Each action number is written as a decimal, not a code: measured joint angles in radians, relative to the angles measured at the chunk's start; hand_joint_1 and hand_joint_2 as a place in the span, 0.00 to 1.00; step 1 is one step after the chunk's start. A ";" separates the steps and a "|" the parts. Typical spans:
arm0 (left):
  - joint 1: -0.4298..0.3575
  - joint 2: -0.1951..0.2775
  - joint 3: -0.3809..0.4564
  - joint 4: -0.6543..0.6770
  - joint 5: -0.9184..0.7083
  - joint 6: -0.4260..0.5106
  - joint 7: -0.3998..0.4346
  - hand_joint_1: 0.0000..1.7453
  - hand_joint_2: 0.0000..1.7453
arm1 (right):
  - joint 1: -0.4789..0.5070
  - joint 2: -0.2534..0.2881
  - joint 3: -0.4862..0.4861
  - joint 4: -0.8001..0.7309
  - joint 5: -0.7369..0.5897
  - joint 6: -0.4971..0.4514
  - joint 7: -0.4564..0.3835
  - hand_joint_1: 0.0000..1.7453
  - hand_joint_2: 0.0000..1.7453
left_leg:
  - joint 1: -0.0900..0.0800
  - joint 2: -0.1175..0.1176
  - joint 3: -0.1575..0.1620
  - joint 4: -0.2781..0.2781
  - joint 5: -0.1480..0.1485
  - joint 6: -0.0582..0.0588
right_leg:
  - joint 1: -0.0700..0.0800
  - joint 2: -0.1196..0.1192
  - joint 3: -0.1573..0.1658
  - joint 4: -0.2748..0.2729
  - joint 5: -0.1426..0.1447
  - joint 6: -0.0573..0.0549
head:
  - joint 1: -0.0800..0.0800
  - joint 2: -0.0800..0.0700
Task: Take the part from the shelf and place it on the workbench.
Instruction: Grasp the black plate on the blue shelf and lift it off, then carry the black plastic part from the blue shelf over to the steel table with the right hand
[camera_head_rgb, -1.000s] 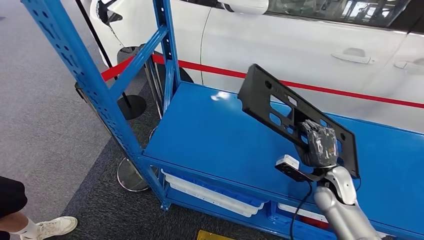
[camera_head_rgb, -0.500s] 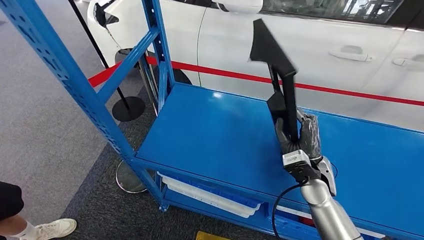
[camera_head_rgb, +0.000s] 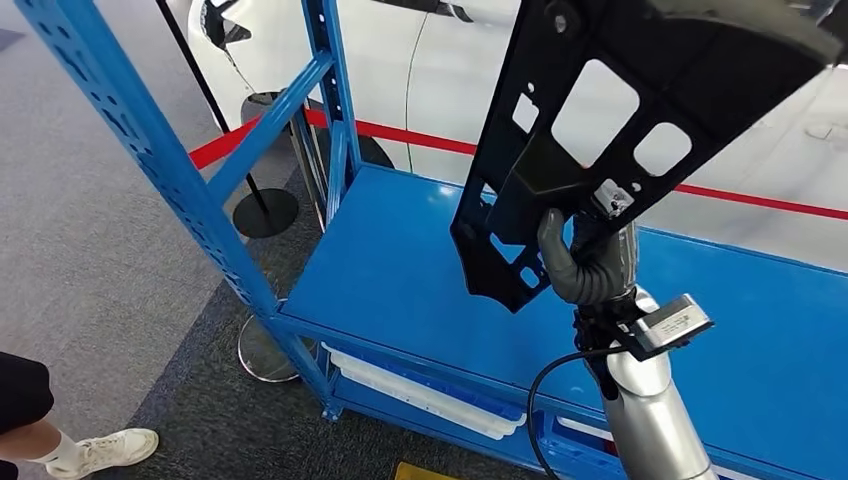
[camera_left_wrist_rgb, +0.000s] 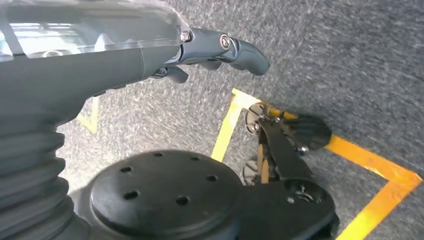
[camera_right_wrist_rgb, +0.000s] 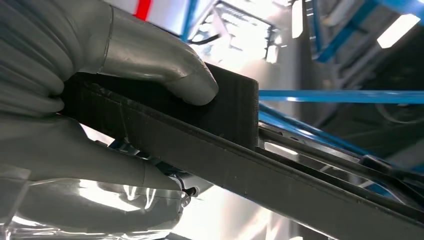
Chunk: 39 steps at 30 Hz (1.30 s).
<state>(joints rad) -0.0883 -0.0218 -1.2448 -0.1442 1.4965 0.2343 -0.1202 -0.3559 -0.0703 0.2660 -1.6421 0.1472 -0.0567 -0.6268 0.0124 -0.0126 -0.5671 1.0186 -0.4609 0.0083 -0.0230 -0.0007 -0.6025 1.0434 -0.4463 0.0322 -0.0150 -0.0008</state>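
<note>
The part (camera_head_rgb: 620, 110) is a flat black plastic panel with several cut-out windows. My right hand (camera_head_rgb: 590, 265) grips it near its lower end and holds it raised and tilted above the blue shelf board (camera_head_rgb: 420, 270), close to the head camera. In the right wrist view the thumb (camera_right_wrist_rgb: 165, 62) presses on the panel's edge (camera_right_wrist_rgb: 240, 145) with the fingers wrapped beneath. My left hand (camera_left_wrist_rgb: 210, 50) hangs over the grey carpet with fingers loosely curled and nothing in it.
The blue shelf frame has a slanted upright (camera_head_rgb: 150, 150) on the left. Behind it stand a white car (camera_head_rgb: 440, 90) and a red barrier tape (camera_head_rgb: 420, 140). A person's leg and white shoe (camera_head_rgb: 100, 450) are at the lower left. Yellow floor tape (camera_left_wrist_rgb: 380, 165) marks the carpet.
My right hand has lifted and turned the panel, from edge-on to its broad face toward the camera, much nearer and higher. The view has shifted slightly.
</note>
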 joint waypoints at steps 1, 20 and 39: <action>-0.001 -0.001 0.000 0.000 0.000 0.005 0.002 0.00 1.00 | 0.001 0.003 0.000 -0.012 -0.005 0.008 0.003 1.00 1.00 | -0.001 -0.001 -0.002 0.000 -0.001 -0.006 | 0.004 0.001 0.003 -0.010 -0.005 -0.005 | 0.000 0.000; -0.009 -0.013 -0.001 0.000 0.002 0.012 0.009 0.00 1.00 | 0.010 0.026 -0.002 -0.095 -0.061 0.086 0.006 1.00 1.00 | -0.008 0.009 -0.007 -0.008 0.012 0.018 | 0.024 0.001 0.006 -0.001 -0.024 -0.025 | 0.000 0.000; -0.015 -0.023 -0.005 0.000 0.012 0.013 0.032 0.00 1.00 | 0.038 0.048 -0.040 -0.117 -0.314 0.385 0.033 1.00 1.00 | 0.004 0.007 -0.098 0.210 -0.119 -0.035 | 0.005 0.001 0.002 -0.016 -0.001 -0.052 | -0.002 0.000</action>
<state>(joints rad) -0.1038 -0.0445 -1.2499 -0.1438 1.5090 0.2471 -0.0884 -0.3184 -0.0224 0.2262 -1.7589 -0.1670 0.3286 -0.5942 0.0165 -0.0053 -0.6647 1.2283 -0.5794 -0.0266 -0.0175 0.0004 -0.6008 1.0278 -0.4476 -0.0197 -0.0170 -0.0008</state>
